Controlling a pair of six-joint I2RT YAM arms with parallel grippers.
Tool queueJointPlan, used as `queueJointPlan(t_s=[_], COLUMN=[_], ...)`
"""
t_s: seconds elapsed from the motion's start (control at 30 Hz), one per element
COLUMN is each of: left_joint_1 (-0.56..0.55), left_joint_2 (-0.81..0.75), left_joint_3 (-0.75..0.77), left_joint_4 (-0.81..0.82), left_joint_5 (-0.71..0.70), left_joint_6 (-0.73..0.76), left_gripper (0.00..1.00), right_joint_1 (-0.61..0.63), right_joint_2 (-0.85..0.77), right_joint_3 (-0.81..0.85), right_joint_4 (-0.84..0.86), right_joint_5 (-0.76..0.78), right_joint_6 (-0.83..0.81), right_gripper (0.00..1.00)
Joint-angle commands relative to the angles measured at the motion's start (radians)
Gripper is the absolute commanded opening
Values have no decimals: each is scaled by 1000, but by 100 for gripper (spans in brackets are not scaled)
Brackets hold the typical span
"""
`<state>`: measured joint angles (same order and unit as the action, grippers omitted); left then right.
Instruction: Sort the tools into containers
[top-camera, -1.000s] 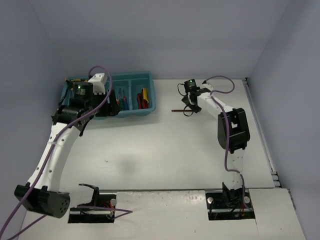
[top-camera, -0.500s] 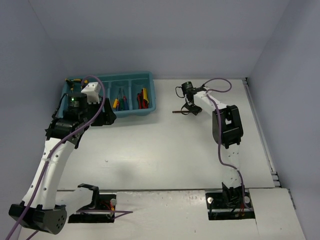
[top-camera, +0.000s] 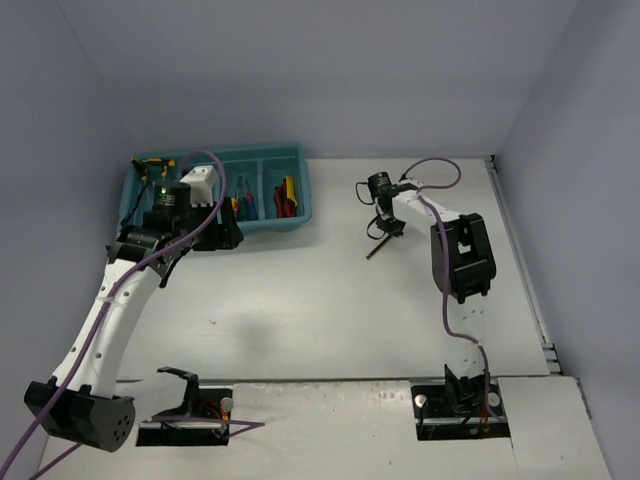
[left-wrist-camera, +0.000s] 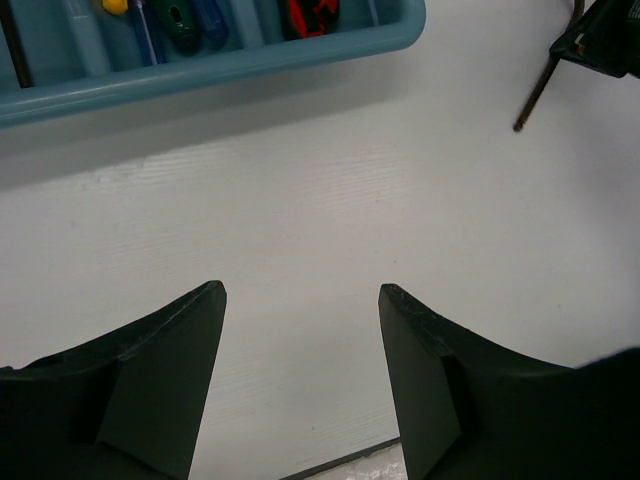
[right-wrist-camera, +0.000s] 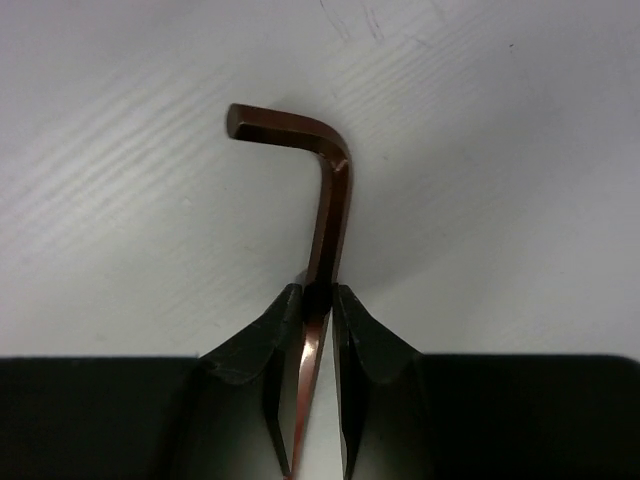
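Observation:
My right gripper (right-wrist-camera: 318, 290) is shut on the long shank of the dark L-shaped hex key (right-wrist-camera: 330, 190), whose bent end points away from the jaws. Seen from above, the key (top-camera: 376, 249) slants down and left from that gripper (top-camera: 383, 232), right of the tray. The teal tray (top-camera: 270, 228) stands at the back left, with screwdrivers (top-camera: 240, 205) and red pliers (top-camera: 287, 195) in its compartments. My left gripper (left-wrist-camera: 300, 295) is open and empty over bare table, just in front of the tray's wall (left-wrist-camera: 250, 65). The key (left-wrist-camera: 540, 85) also shows in the left wrist view's upper right corner.
A yellow-and-black tool (top-camera: 150, 162) lies at the tray's far left end. Grey walls close in the table at the back and both sides. The right arm's purple cable (top-camera: 435, 165) loops above its wrist.
My right gripper has closed on the hex key, which turned from lying level to slanting down-left. The left arm shifted slightly near the tray, jaws unchanged.

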<state>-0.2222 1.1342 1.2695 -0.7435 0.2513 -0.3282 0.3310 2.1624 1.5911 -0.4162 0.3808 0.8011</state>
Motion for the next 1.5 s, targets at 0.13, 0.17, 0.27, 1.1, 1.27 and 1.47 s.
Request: queueJointPlan(t_s=[0.13, 0.17, 0.27, 1.1, 1.27, 1.47], left_joint_1=[-97, -110, -146, -347, -373, -382], left_joint_2=[50, 57, 88, 181, 191, 194], left_joint_3=[79, 83, 96, 132, 85, -47], left_joint_4=[72, 73, 76, 80, 138, 337], left_joint_5=[-14, -19, -36, -62, -17, 72], left_joint_6=[-46, -49, -60, -134, -173, -282], left_gripper=[60, 60, 60, 60, 60, 60], right_joint_1=[54, 54, 54, 32, 34, 30], right_joint_2=[-158, -178, -221, -265, -413, -591], right_joint_3=[-242, -269, -334, -518, -513, -524], right_joint_4=[-19, -3, 17, 161, 263, 379], right_joint_5=[-51, -76, -113, -304, -407, -505], right_joint_6=[-325, -334, -336, -300, -284, -245], right_gripper=[9, 9, 12, 0, 0, 0])
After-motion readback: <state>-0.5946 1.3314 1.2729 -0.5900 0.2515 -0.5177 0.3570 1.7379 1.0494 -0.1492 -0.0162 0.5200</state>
